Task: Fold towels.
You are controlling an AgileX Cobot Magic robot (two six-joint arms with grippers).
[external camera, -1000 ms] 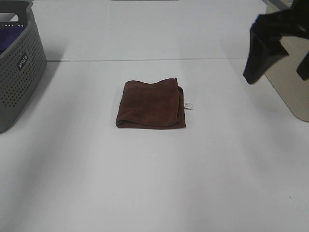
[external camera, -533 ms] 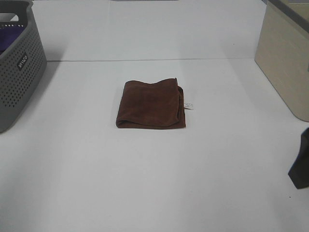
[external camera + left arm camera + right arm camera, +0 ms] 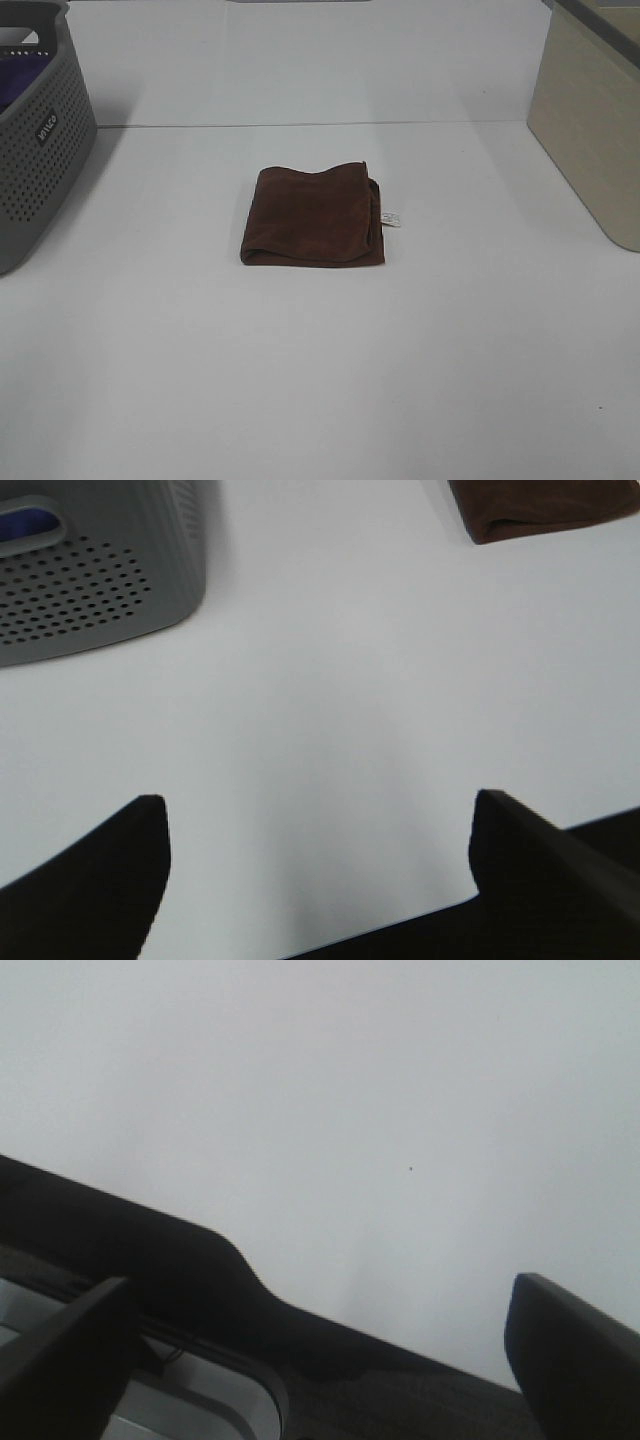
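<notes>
A dark reddish-brown towel [image 3: 314, 215] lies folded into a rough square at the middle of the white table, a small white label [image 3: 390, 218] sticking out of its right edge. One corner of the towel [image 3: 545, 510] shows in the left wrist view. Neither arm appears in the exterior high view. My left gripper [image 3: 320, 860] hangs open over bare table near the front edge, far from the towel, nothing between its fingers. My right gripper [image 3: 320, 1345] is open too, above the table's front edge, empty.
A grey perforated basket [image 3: 35, 135] with something purple inside stands at the far left, also seen as the basket [image 3: 95, 580] in the left wrist view. A beige bin [image 3: 590, 130] stands at the right. The table's dark front edge [image 3: 150, 1250] crosses the right wrist view.
The right arm has dropped from the upper right, past the right edge, and out of the exterior high view. The towel has not moved.
</notes>
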